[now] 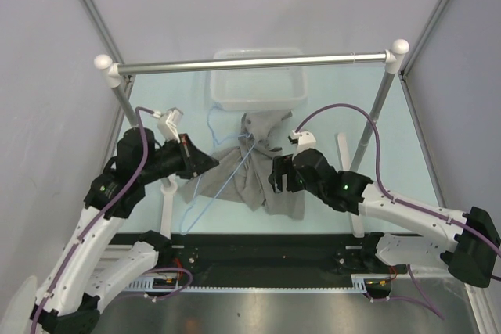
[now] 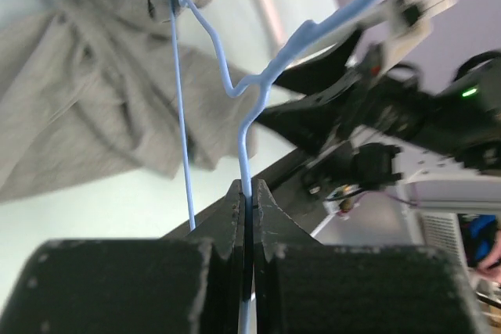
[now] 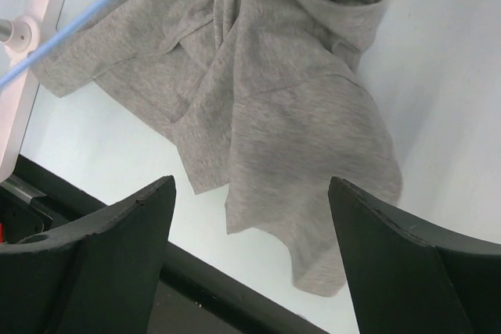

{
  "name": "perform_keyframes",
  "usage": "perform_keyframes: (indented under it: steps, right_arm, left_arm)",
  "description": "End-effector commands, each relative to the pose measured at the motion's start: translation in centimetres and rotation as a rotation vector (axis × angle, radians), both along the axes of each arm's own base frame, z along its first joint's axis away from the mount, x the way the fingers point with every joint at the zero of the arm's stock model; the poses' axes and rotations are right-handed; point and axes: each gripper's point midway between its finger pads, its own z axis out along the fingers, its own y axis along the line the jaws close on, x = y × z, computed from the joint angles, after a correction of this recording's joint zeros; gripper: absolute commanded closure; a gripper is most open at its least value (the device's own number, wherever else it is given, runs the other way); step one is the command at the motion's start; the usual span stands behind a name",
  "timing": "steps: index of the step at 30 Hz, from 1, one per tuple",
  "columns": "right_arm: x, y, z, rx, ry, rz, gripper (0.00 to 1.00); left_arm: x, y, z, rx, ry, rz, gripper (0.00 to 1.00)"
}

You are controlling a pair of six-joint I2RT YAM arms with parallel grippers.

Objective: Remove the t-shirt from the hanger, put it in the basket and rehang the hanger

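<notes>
The grey t-shirt (image 1: pixel 262 174) lies crumpled on the table, between the two arms. The light-blue wire hanger (image 1: pixel 220 185) still runs through it: in the left wrist view the hanger (image 2: pixel 235 87) enters an opening in the t-shirt (image 2: pixel 94 107). My left gripper (image 1: pixel 211 163) is shut on the wire, which is pinched between the fingertips in the left wrist view (image 2: pixel 247 193). My right gripper (image 1: pixel 274 179) hovers over the shirt's right part, open and empty. In the right wrist view the gripper (image 3: pixel 250 184) has the t-shirt (image 3: pixel 297 99) below it and a stretch of the hanger (image 3: pixel 78 23) at the upper left.
A silver rail (image 1: pixel 254 62) on two posts spans the back. A clear plastic bin (image 1: pixel 257 82) stands behind it. White rack feet lie at the left (image 1: pixel 167 202) and right (image 1: pixel 345 150). A black strip (image 1: pixel 258 246) edges the table in front.
</notes>
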Motion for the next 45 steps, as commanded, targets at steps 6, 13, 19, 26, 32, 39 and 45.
perform_keyframes:
  steps: [6,13,19,26,32,39,45]
  right_arm:
    - [1.3,1.3,2.2,0.02,-0.049,0.004,0.03]
    - [2.5,3.4,2.0,0.018,-0.046,0.024,0.0]
    - [5.3,5.8,0.9,-0.053,-0.037,0.049,0.0]
    - [10.3,8.0,0.0,-0.1,-0.045,0.027,0.0]
    - [14.3,10.4,-2.6,-0.217,0.022,-0.084,0.0]
    - [13.2,12.5,-7.3,-0.392,0.046,-0.095,0.0]
    - [11.6,9.2,-11.6,-0.543,0.092,-0.088,0.0]
  left_arm:
    - [-5.2,5.0,-5.6,0.271,0.145,0.043,1.0]
    - [-6.0,6.2,-5.7,0.312,0.133,0.057,1.0]
    - [-6.5,9.5,-2.5,0.36,0.021,0.189,1.0]
    - [-8.1,8.4,-1.3,0.249,-0.052,0.129,1.0]
    - [-8.2,12.9,-0.1,0.31,-0.13,0.345,1.0]
    - [-9.4,13.6,2.2,0.239,-0.23,0.369,1.0]
    - [-9.7,12.8,1.4,0.207,-0.236,0.328,1.0]
